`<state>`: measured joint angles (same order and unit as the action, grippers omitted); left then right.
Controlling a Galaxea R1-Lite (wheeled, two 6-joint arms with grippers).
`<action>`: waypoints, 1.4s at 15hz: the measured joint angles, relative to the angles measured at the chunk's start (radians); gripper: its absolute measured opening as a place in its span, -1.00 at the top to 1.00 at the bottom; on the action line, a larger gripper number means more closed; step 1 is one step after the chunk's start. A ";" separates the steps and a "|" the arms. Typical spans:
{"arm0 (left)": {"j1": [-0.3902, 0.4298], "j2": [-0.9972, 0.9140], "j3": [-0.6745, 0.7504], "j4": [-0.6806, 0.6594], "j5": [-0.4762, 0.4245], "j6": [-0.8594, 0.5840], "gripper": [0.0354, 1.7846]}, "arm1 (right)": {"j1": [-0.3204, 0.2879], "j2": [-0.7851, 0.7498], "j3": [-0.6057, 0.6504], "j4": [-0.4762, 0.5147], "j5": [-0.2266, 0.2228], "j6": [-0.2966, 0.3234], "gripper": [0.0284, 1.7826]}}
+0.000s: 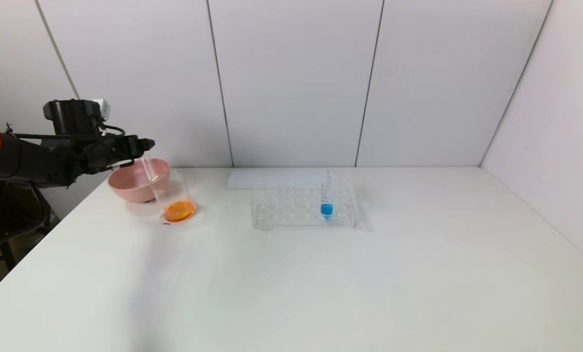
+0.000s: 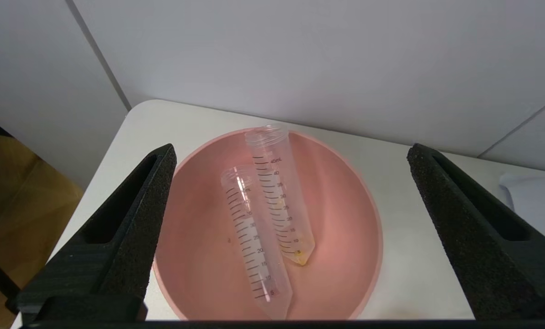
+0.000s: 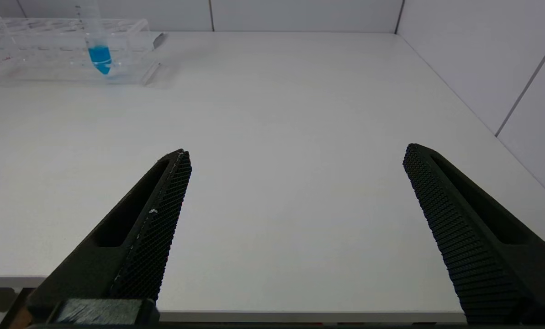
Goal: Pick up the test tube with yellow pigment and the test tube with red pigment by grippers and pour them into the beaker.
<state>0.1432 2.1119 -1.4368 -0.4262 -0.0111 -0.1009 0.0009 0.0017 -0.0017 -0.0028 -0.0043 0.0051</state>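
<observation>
My left pincer (image 2: 290,228) hangs wide over two light, slippery tubes (image 2: 279,192) in the bowl (image 2: 345,183); I would grip mid-body.

The head camera looks down from high up over the whole white bench (image 1: 320,274). The left wrist camera looks close down into the pink bowl (image 2: 345,192). The right wrist camera sits low, facing across to the rack (image 3: 48,55), which the head view shares.

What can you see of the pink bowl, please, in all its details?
The pink bowl is round, smooth and matte, plastic by its look, standing upright near the table's far left corner, just behind the beaker. Two clear graduated tubes lie slanted inside, side by side: one keeps a yellow trace at its tip, the other looks empty. The left gripper hovers above with open jaws, not touching it.
</observation>
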 joint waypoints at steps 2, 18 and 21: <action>-0.014 -0.046 0.037 -0.002 0.001 0.002 -0.98 | 0.000 0.000 0.000 0.000 0.000 0.000 -0.91; -0.175 -0.479 0.476 -0.133 -0.004 0.118 -0.98 | 0.000 0.000 0.000 0.000 0.000 0.000 -0.91; -0.195 -0.608 0.567 -0.122 -0.004 0.128 -0.98 | 0.000 0.000 0.000 0.000 0.000 0.000 -0.91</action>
<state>-0.0515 1.5043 -0.8702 -0.5479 -0.0147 0.0268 0.0009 0.0017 -0.0017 -0.0028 -0.0047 0.0051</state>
